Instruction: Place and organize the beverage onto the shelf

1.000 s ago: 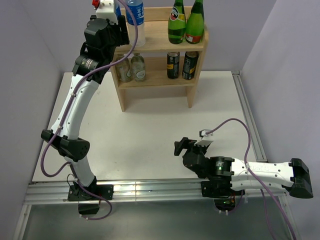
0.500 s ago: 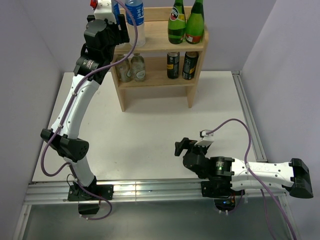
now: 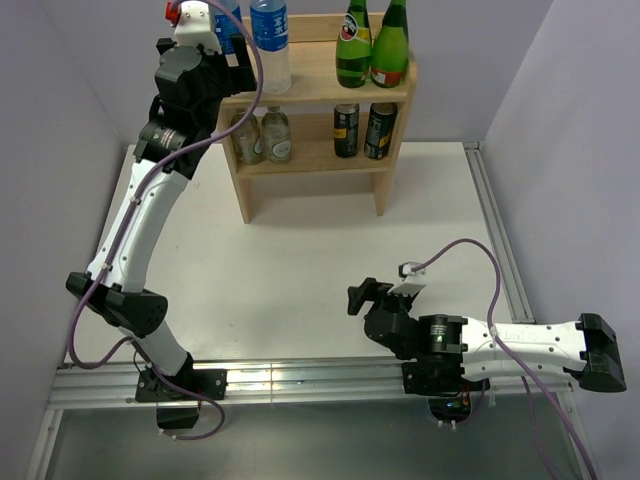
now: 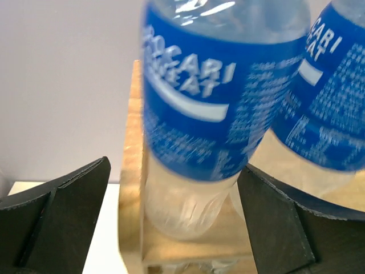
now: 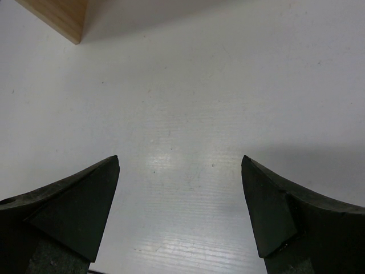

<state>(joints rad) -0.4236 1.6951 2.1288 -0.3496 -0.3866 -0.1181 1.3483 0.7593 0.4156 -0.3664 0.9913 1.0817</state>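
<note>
The light wood shelf [image 3: 320, 88] stands at the back of the table. A Pocari Sweat bottle [image 4: 199, 114] stands upright on the left corner of its top board [image 4: 132, 171]. In the top view that bottle [image 3: 229, 14] is mostly hidden by the arm. A second Pocari bottle [image 3: 268, 35] stands beside it and also shows in the left wrist view [image 4: 325, 114]. My left gripper [image 3: 238, 50] is open, and its fingers [image 4: 68, 211] stand either side of the first bottle with gaps. My right gripper [image 3: 358, 293] is open and empty above the bare table [image 5: 179, 171].
Two green glass bottles [image 3: 370, 45] stand at the top board's right end. On the lower board are two clear bottles [image 3: 262, 135] at left and two dark cans [image 3: 362, 130] at right. Walls close in at left, right and back.
My left arm has moved only slightly to the left and is still at the shelf's left corner, with the bottle standing. The right arm has barely moved.
</note>
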